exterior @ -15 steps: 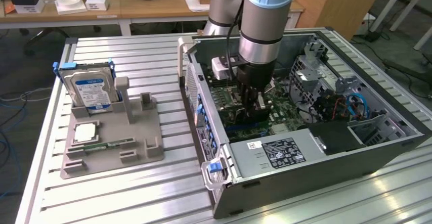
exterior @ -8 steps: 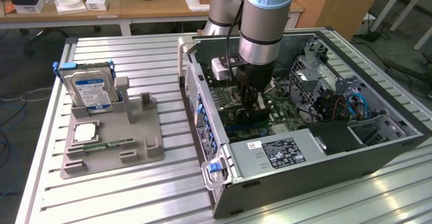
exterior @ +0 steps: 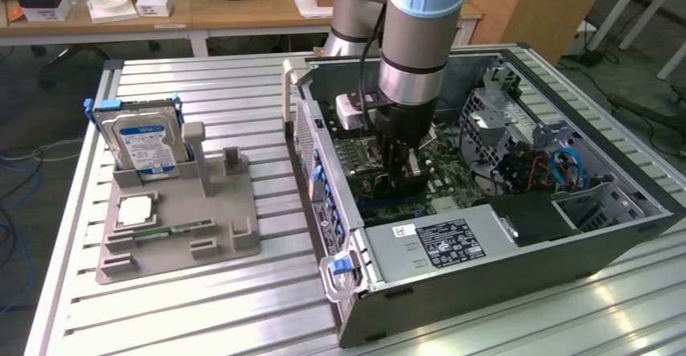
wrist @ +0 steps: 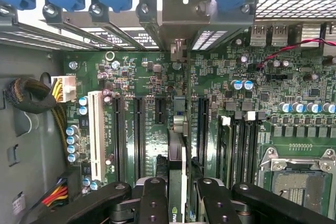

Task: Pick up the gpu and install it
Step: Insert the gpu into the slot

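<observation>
The arm reaches down into the open computer case (exterior: 487, 243), which lies on its side on the slatted metal surface (exterior: 214, 308). Inside the case, the pincer (exterior: 394, 181) is low over the green motherboard (wrist: 142, 77). It is closed on the gpu (wrist: 177, 150), which stands on its edge between the two black fingers (wrist: 152, 198) and points along the row of long black expansion slots (wrist: 139, 135). The card is in line with one of these slots, between the black slots and the memory slots (wrist: 239, 145); whether it sits fully in the slot I cannot tell. A white slot (wrist: 95, 132) is further to the side, near a white power connector (wrist: 64, 88).

In the case there is also a grey power supply (exterior: 445, 243) with a label, a metal drive cage (exterior: 499, 123) and blue cables (exterior: 563, 167).

At the exterior view's left, a grey holder tray (exterior: 177, 243) stands apart from the case. It keeps a hard drive (exterior: 144, 143) upright, and a small green memory stick (exterior: 172, 232) stands on its edge in it.
</observation>
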`<action>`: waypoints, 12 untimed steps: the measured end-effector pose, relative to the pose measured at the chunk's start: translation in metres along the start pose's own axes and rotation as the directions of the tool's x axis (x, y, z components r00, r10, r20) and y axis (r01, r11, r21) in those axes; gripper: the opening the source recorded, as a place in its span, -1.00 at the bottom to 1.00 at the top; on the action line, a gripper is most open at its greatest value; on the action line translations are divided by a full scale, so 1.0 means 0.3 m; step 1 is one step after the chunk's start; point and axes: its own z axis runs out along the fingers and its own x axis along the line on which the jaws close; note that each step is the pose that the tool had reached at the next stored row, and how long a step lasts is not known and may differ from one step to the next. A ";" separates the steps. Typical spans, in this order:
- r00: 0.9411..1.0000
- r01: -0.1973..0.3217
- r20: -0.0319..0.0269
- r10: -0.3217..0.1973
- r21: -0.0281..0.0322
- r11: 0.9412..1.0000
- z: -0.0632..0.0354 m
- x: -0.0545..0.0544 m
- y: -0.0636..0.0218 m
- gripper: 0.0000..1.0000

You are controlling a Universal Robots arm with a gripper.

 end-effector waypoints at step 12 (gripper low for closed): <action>1.000 0.000 0.001 0.000 0.000 1.000 0.004 0.000 0.001 -0.47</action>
